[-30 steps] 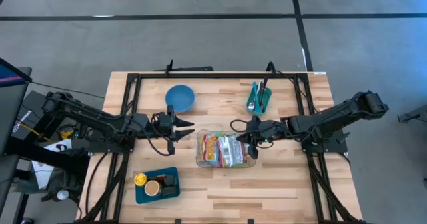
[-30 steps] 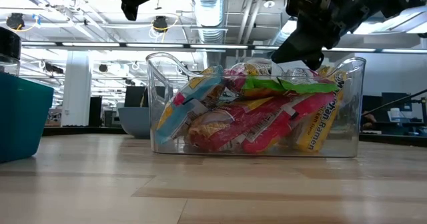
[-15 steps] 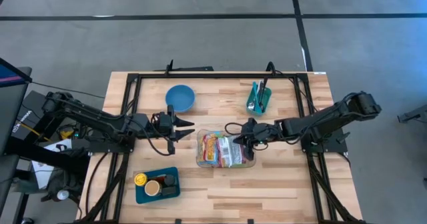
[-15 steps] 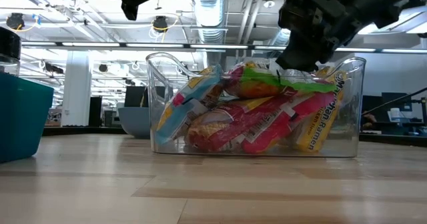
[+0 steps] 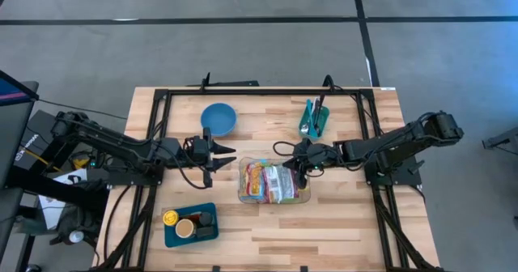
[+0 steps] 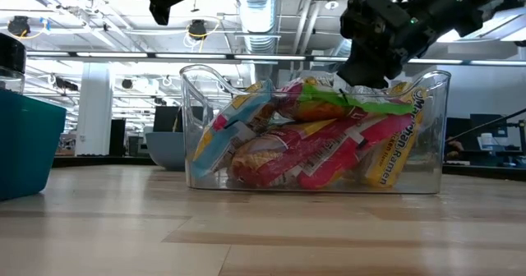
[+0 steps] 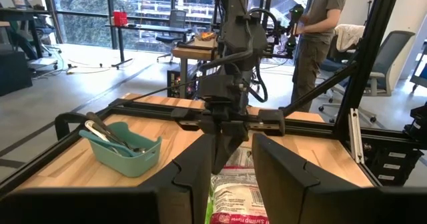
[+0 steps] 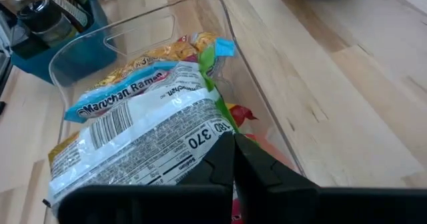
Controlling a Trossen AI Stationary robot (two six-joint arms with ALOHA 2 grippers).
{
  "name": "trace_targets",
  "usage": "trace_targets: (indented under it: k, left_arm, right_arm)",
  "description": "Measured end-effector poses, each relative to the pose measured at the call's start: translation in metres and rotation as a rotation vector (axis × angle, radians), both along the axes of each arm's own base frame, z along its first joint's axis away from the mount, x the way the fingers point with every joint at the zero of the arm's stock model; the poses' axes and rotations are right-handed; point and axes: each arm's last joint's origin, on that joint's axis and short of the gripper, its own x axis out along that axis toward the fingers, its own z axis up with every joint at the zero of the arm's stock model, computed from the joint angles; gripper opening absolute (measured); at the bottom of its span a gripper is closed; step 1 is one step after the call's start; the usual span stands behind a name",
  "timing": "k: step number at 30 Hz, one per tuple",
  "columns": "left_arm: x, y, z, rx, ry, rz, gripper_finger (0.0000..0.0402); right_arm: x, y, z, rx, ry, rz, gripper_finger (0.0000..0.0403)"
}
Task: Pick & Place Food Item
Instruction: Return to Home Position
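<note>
Noodle packs [image 5: 271, 183] lie heaped in the transparent bin [image 5: 240, 193], directly beneath and ahead of my right claw [image 5: 298, 163], its fingers pressed together over the bin's near end. The bin's long axis runs away from that claw toward my left claw [image 5: 230, 155], spread and waiting just beyond the far end. Retreat, as I judge it, means rising clear of the rim, then back along my arm over bare counter [image 5: 340, 215]. The teal spoon bin [image 5: 314, 120] stands near, off to one side.

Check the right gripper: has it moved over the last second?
Yes. In the high view the right gripper shifted along the transparent bin's right end toward its far corner.
</note>
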Motion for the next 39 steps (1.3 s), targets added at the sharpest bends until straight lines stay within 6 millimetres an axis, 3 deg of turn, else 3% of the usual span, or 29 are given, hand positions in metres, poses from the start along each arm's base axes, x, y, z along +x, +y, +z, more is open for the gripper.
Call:
trace_targets:
  k: [7,22,31,39]
  left_arm:
    - [0.0,0.0,0.0,0.0,0.0,0.0,0.0104]
    - [0.0,0.0,0.0,0.045,0.006,0.0,0.0104]
    - [0.0,0.0,0.0,0.079,0.011,0.0,0.0104]
    - [0.0,0.0,0.0,0.146,0.019,-0.001,0.0104]
  right_arm:
    - [-0.003,-0.001,0.005,-0.034,-0.011,0.023,0.0]
    - [-0.023,-0.02,0.042,-0.119,-0.123,0.007,0.0]
    - [-0.026,-0.035,0.044,-0.118,-0.119,-0.056,0.0]
    - [-0.031,-0.034,0.035,-0.117,-0.009,-0.045,0.0]
